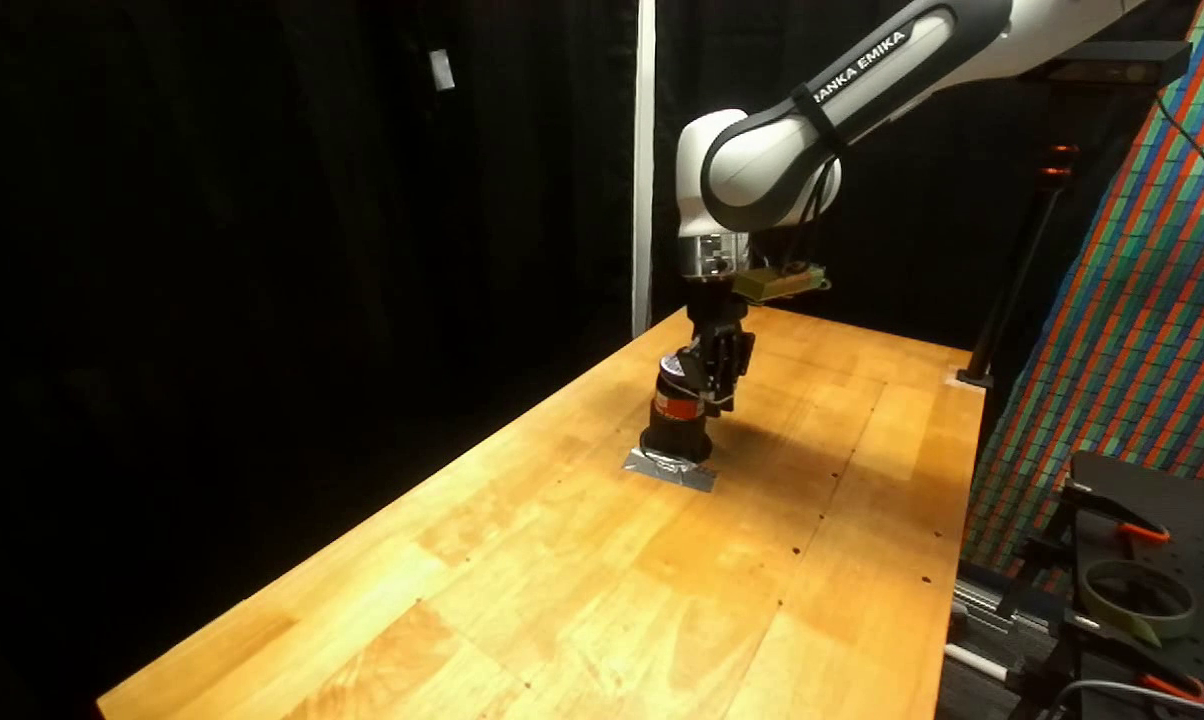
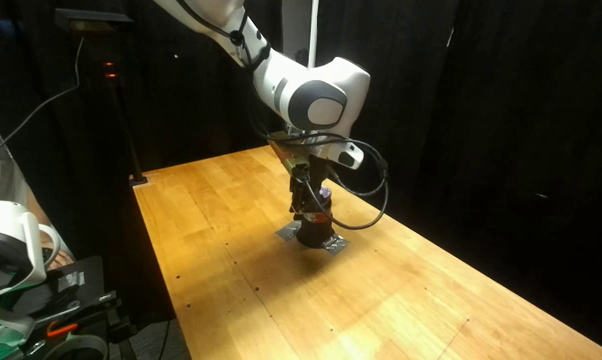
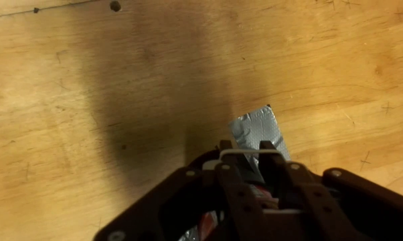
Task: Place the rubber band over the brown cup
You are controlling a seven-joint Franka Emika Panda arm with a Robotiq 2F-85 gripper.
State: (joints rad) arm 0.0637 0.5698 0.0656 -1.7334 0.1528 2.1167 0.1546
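Observation:
The brown cup (image 1: 679,432) stands upright on the table, nearly black with an orange-red stripe and a pale top. It also shows in an exterior view (image 2: 315,234), and its red stripe shows between the fingers in the wrist view (image 3: 263,191). My gripper (image 3: 246,146) points down beside the cup's upper part, fingers apart. It shows close against the cup in both exterior views (image 1: 726,402) (image 2: 297,214). The pale rubber band (image 3: 250,151) is stretched across the outside of both fingertips. In an exterior view a thin pale line (image 1: 714,401) runs from the fingers to the cup's side. Its far part is hidden.
Silver tape strips (image 1: 668,468) (image 2: 336,244) (image 3: 260,129) lie at the cup's foot on the wooden table (image 1: 602,600). A black cable loop (image 2: 385,200) hangs from the wrist near the cup. A dark post (image 2: 126,130) stands at the table's far corner.

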